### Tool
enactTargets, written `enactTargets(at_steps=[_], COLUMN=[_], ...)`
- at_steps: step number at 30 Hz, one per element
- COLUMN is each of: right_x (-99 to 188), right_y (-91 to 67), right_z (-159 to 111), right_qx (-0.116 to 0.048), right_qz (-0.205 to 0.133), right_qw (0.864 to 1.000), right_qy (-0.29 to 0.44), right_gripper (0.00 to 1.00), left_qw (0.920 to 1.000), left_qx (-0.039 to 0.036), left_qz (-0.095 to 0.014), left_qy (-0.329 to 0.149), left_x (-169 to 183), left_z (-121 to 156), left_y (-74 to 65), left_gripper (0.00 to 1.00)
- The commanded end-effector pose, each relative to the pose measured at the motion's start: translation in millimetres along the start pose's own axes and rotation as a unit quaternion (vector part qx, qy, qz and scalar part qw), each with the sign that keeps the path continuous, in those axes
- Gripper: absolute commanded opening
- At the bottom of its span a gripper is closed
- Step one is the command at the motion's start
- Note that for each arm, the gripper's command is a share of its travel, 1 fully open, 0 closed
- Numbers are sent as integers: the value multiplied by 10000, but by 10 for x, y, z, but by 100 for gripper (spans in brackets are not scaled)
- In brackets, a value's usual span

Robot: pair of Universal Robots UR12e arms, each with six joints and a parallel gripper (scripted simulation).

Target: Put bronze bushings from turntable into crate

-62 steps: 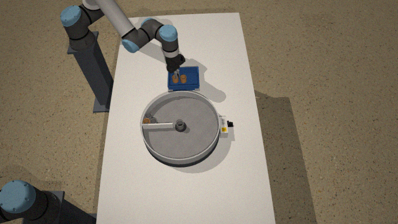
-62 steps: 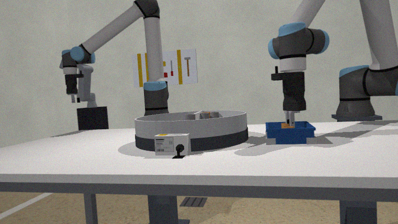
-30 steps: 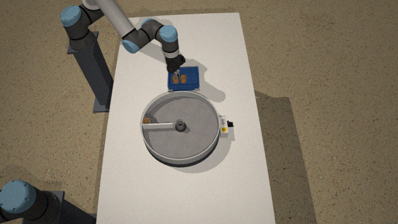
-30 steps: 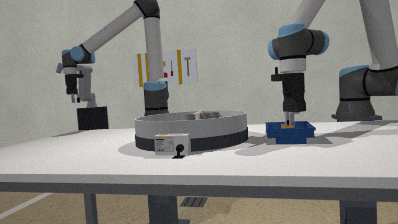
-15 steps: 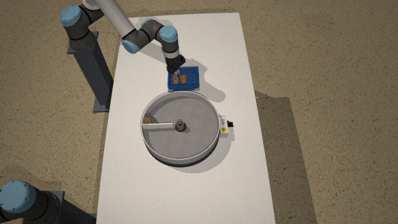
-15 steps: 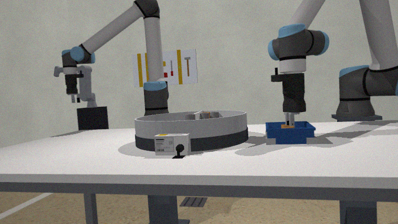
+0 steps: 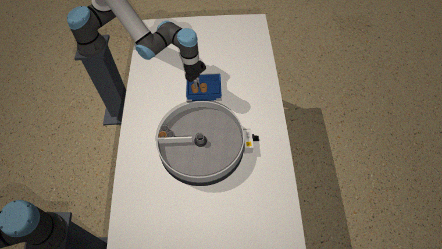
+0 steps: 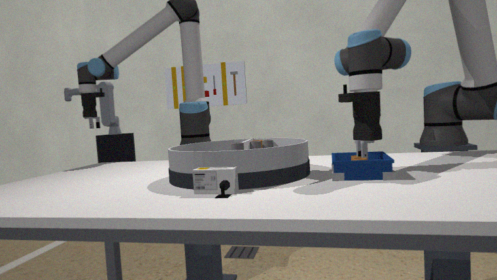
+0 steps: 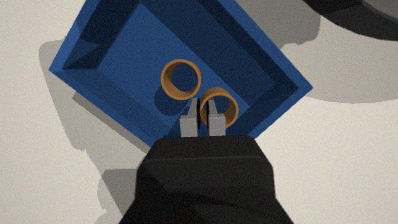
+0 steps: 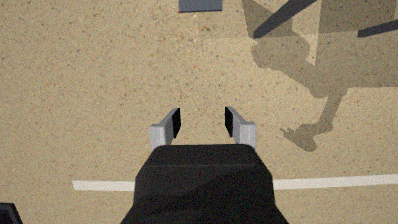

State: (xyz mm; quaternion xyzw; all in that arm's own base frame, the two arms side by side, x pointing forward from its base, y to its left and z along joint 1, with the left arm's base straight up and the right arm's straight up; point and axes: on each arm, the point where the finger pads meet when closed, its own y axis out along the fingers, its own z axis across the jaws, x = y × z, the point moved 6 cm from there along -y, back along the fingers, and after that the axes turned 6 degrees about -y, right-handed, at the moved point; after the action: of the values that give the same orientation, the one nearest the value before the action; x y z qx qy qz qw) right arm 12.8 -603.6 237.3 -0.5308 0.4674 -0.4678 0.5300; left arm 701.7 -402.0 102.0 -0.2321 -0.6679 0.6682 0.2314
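The left fingers (image 7: 196,82) (image 8: 361,154), nearly closed, pinch one bronze bushing (image 7: 195,90) (image 8: 356,157) (image 9: 233,112) by its wall, in the blue crate (image 7: 215,93) (image 8: 365,171) (image 9: 117,50), top middle of the top view. Pulling sideways could bump the near edge and tip the crate; up looks roomier. The right fingers (image 8: 94,123) are wide apart, holding nothing.
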Motion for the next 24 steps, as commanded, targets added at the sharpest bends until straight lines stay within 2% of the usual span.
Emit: enactTargets(at_steps=[1,15,16,24], right_x=[3,3,3,3], right_y=[3,3,3,3], right_z=[6,6,6,6], right_qx=[3,3,3,3], right_qz=[5,5,5,5], right_qw=[10000,10000,10000,10000], right_qy=[-6,-6,-6,-6], right_gripper=[100,100,100,100], left_qw=[10000,10000,10000,10000], left_qx=[1,1,1,1], left_qz=[-3,-3,-3,-4], left_qy=[6,6,6,6], left_x=[9,9,9,10], left_z=[18,18,18,18], left_y=[9,9,9,9], left_gripper=[0,0,38,38])
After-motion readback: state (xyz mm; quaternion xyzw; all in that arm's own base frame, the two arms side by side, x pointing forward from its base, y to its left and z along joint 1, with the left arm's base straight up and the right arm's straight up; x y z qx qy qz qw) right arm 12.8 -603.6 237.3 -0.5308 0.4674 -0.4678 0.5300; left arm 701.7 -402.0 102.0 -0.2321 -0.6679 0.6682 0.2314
